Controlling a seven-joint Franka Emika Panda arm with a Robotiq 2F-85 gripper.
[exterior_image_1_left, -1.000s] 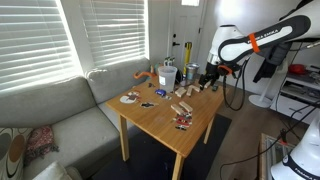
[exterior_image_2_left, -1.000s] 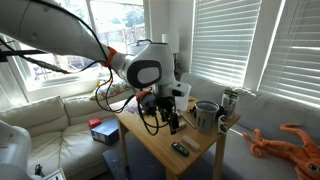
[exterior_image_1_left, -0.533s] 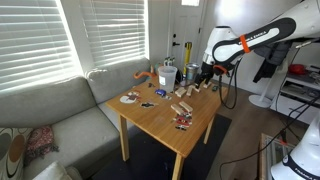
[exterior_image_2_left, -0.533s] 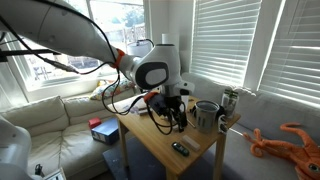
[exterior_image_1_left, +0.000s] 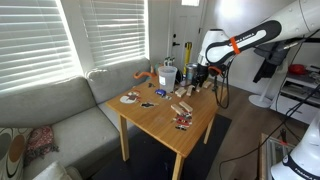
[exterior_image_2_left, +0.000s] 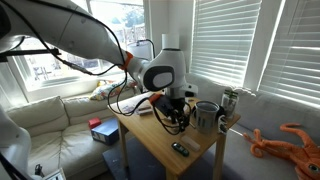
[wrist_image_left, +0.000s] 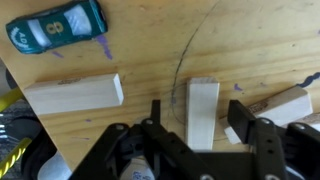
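Note:
In the wrist view a pale wooden block (wrist_image_left: 203, 110) lies upright on the wooden table (wrist_image_left: 150, 55), between my gripper's (wrist_image_left: 198, 125) two black fingers. The left finger (wrist_image_left: 156, 112) and the right finger (wrist_image_left: 240, 122) each stand a small gap away from the block's sides, so the jaws are open and partly drawn in. In both exterior views the gripper (exterior_image_1_left: 196, 81) (exterior_image_2_left: 172, 112) hangs low over the table, among several scattered wooden blocks (exterior_image_1_left: 182, 96).
A longer block (wrist_image_left: 72, 95) lies to the left, another block (wrist_image_left: 285, 102) to the right, and a green toy car (wrist_image_left: 57, 26) beyond. A metal pot (exterior_image_2_left: 206, 115) and a can (exterior_image_2_left: 229, 102) stand near the gripper. A grey couch (exterior_image_1_left: 55, 115) adjoins the table.
The arm has moved a little across the table and come down slightly toward the blocks. The jaws have narrowed from wide open toward the block between them.

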